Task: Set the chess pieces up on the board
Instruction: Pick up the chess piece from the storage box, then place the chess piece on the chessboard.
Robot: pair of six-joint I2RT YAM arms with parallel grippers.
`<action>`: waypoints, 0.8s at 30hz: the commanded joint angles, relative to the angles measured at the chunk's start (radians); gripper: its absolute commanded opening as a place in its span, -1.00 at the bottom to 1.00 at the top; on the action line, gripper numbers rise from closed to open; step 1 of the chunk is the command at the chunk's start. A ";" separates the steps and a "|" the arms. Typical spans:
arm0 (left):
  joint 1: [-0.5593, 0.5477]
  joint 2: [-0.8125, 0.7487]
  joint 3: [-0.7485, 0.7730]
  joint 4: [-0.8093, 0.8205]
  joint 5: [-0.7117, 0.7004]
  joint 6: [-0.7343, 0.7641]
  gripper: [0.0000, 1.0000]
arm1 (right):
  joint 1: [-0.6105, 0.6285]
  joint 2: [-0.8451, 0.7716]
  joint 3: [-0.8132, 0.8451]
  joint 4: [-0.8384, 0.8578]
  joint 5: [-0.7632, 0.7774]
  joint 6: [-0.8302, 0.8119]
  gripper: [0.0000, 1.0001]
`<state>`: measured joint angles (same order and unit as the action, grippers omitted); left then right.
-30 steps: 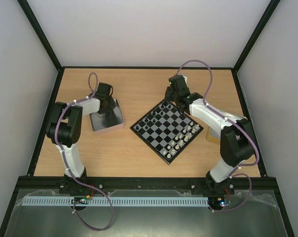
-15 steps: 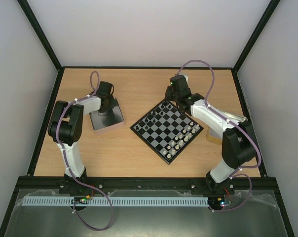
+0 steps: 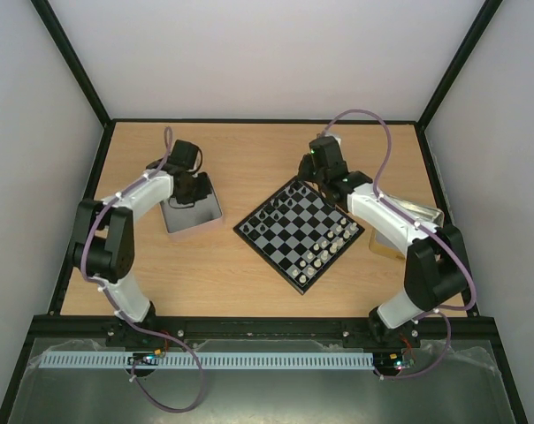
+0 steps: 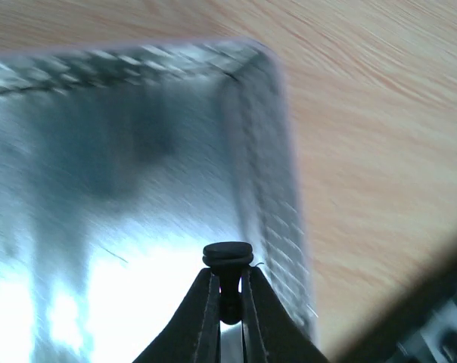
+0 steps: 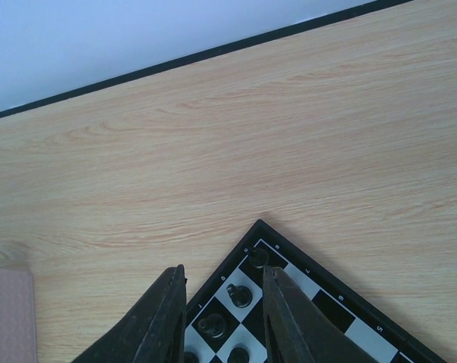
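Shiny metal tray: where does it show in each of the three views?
Top external: shiny rectangular metal tray left of the grey checkered chessboard, under the left hand.
Left wrist: tray fills the left half, behind the black chess piece the hand grips.
Right wrist: probably the pinkish sliver at bottom left.
Shared landmark: light wooden table.

Shiny metal tray (image 3: 196, 223) on wooden table (image 3: 249, 159); perhaps another tray (image 3: 423, 212) at right.

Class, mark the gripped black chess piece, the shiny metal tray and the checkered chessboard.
gripped black chess piece (image 4: 227, 254), left wrist view, round head.
shiny metal tray (image 4: 266, 189), left wrist view, right wall.
checkered chessboard (image 3: 300, 231), top view, bare middle square.
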<state>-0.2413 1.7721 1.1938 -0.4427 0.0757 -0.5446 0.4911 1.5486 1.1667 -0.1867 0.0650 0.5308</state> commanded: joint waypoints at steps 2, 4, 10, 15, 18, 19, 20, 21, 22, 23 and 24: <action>-0.102 -0.094 0.004 -0.176 0.262 0.157 -0.95 | -0.003 -0.049 -0.042 0.037 0.000 0.020 -0.45; -0.177 -0.104 0.024 -0.224 0.302 0.194 -0.95 | -0.002 -0.067 -0.060 0.044 0.016 0.023 -0.45; -0.403 -0.063 0.113 -0.315 0.363 0.234 -0.95 | -0.003 -0.153 -0.153 0.056 0.163 0.062 -0.45; -0.518 0.038 0.211 -0.365 0.332 0.247 -0.92 | -0.003 -0.281 -0.261 0.078 0.296 0.098 -0.44; -0.572 0.123 0.287 -0.423 0.279 0.259 -0.91 | -0.005 -0.346 -0.319 0.086 0.348 0.132 -0.43; -0.583 0.149 0.300 -0.441 0.266 0.265 -0.91 | -0.005 -0.362 -0.334 0.089 0.358 0.135 -0.42; -0.593 0.174 0.321 -0.456 0.258 0.269 -0.91 | -0.005 -0.377 -0.344 0.091 0.367 0.137 -0.42; -0.601 0.192 0.343 -0.471 0.252 0.271 -0.91 | -0.006 -0.386 -0.353 0.092 0.374 0.139 -0.41; -0.604 0.210 0.358 -0.483 0.246 0.274 -0.91 | -0.006 -0.393 -0.357 0.090 0.378 0.138 -0.41; -0.607 0.227 0.374 -0.498 0.242 0.277 -0.91 | -0.006 -0.397 -0.362 0.088 0.382 0.139 -0.40; -0.609 0.235 0.388 -0.509 0.239 0.278 -0.91 | -0.006 -0.399 -0.364 0.086 0.385 0.140 -0.40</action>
<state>-0.8356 1.9629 1.5173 -0.8368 0.3527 -0.2924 0.4896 1.1728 0.8268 -0.1219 0.3672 0.6418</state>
